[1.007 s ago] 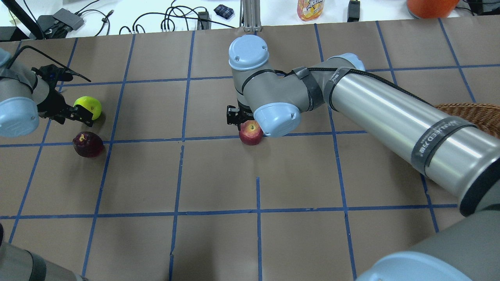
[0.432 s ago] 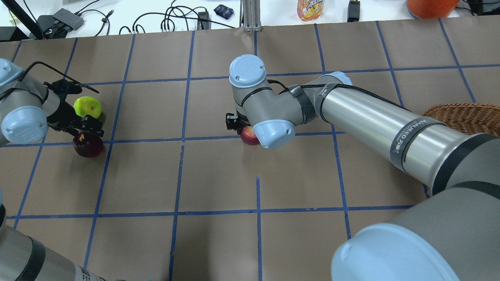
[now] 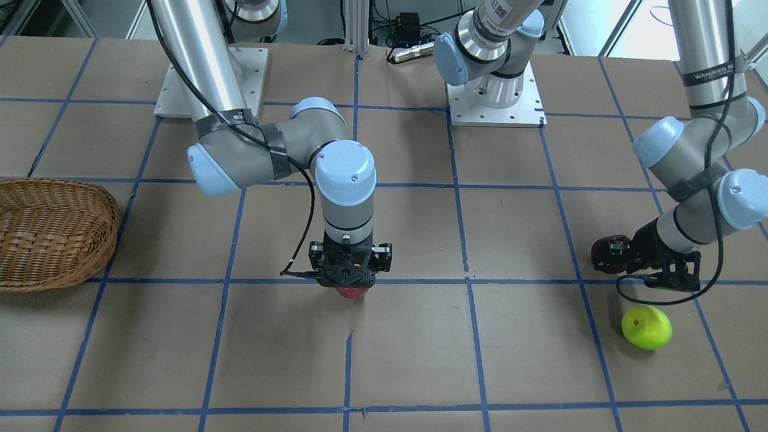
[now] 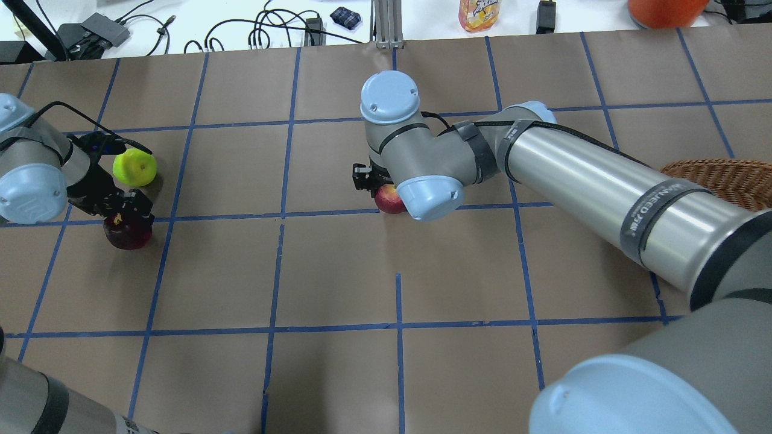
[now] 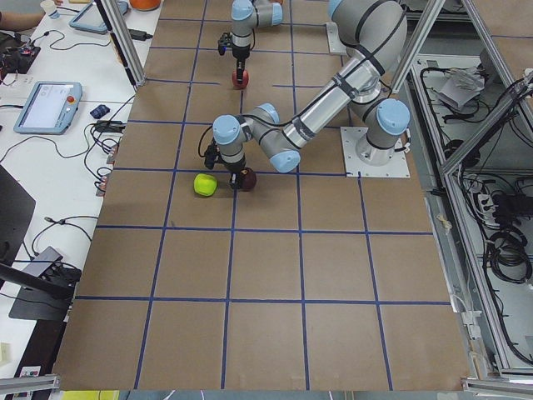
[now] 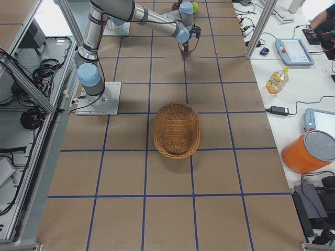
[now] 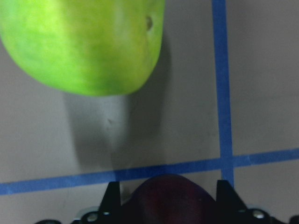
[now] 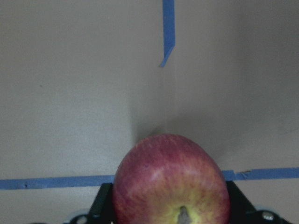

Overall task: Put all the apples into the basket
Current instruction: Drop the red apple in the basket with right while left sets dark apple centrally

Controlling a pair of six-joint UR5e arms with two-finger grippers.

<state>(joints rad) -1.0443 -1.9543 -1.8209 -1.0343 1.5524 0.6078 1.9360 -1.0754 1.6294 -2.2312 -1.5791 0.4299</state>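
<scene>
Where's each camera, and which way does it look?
Front-facing: across the table, facing the robot; left arm at right.
Overhead: behind the robot, looking down; right arm at right.
Exterior left: table's left end; left arm nearest.
Exterior right: right end; basket nearest, right arm beyond.
Left wrist: down; left gripper straddles maroon apple.
Right wrist: down; right gripper straddles red apple.
Front-facing and overhead share the green apple.

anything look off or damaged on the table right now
Nothing stands out: the red apple, dark apple and green apple look whole, and the basket sits upright and empty.
</scene>
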